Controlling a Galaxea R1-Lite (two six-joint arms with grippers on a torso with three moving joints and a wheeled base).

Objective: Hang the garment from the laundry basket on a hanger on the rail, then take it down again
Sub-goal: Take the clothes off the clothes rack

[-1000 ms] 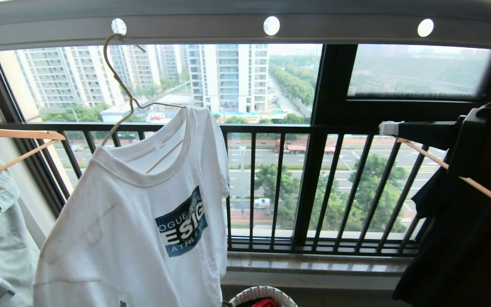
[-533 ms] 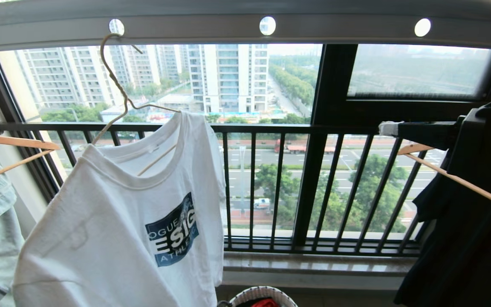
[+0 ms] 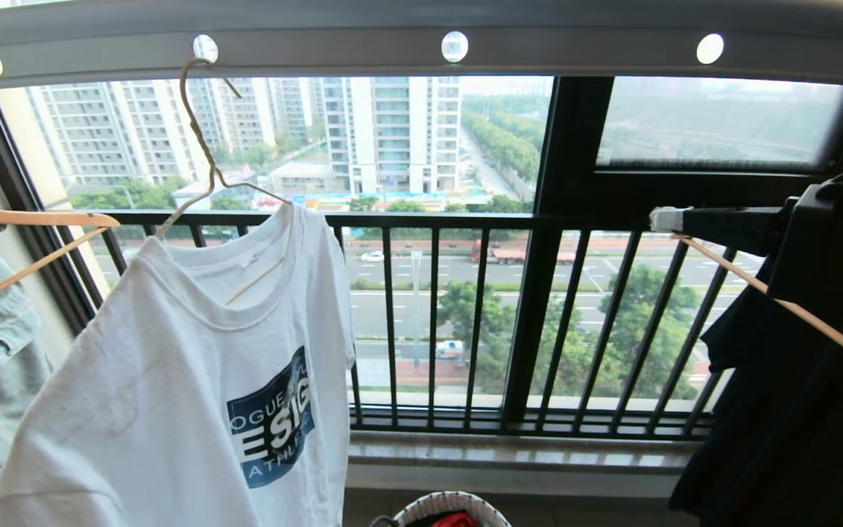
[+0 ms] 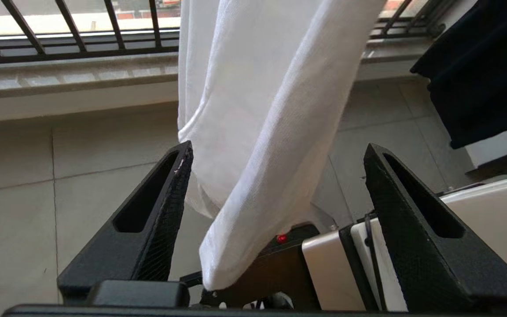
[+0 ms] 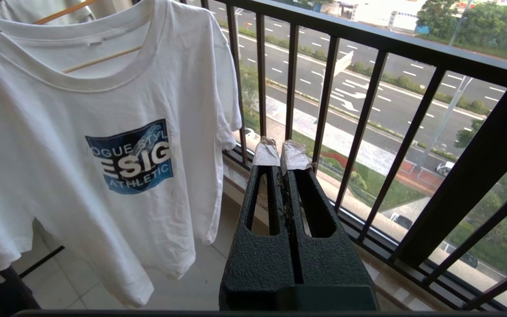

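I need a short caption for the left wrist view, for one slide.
Left gripper, jaws open, either side of the hanging white T-shirt's hem, above the tiled floor.

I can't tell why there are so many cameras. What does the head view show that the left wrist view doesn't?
Head view only: the grey rail, the wire hanger hooked in it, the T-shirt's printed emblem, the basket rim. Left wrist view only: the left gripper, fingers apart around the hem. Both: the white T-shirt, window railing, black garment.

rail (image 3: 575,45), hanger (image 3: 198,132) hooked thru hole
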